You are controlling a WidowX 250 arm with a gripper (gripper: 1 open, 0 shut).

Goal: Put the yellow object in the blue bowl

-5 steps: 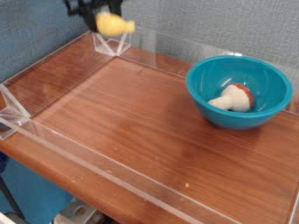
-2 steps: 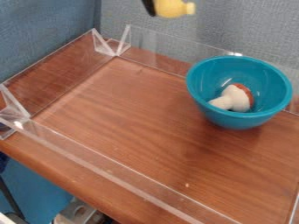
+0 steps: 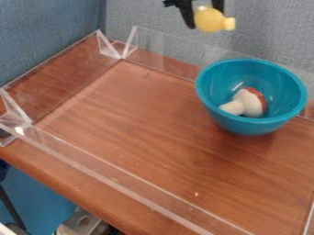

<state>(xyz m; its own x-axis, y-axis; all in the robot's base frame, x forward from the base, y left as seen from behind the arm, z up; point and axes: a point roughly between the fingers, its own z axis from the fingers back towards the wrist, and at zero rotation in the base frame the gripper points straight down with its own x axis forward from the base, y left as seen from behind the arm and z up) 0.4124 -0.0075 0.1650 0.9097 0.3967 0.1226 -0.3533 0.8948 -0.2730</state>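
Observation:
The yellow object (image 3: 215,20) hangs high near the top edge of the camera view, pinched in my gripper (image 3: 200,16), whose dark fingers (image 3: 186,13) show just left of it. The gripper is shut on it; most of the hand is cut off by the frame's top. The blue bowl (image 3: 285,116) sits on the wooden table at the right, below and to the right of the yellow object. Inside the bowl lies a white and reddish-brown lump (image 3: 244,103).
A low clear acrylic wall (image 3: 73,150) rings the wooden tabletop (image 3: 135,119), with triangular braces at the far corner (image 3: 114,43) and left side (image 3: 15,115). A blue-grey backdrop stands behind.
The gripper has carried the yellow object to the right along the top of the view, from above the far corner brace to a spot closer to the bowl.

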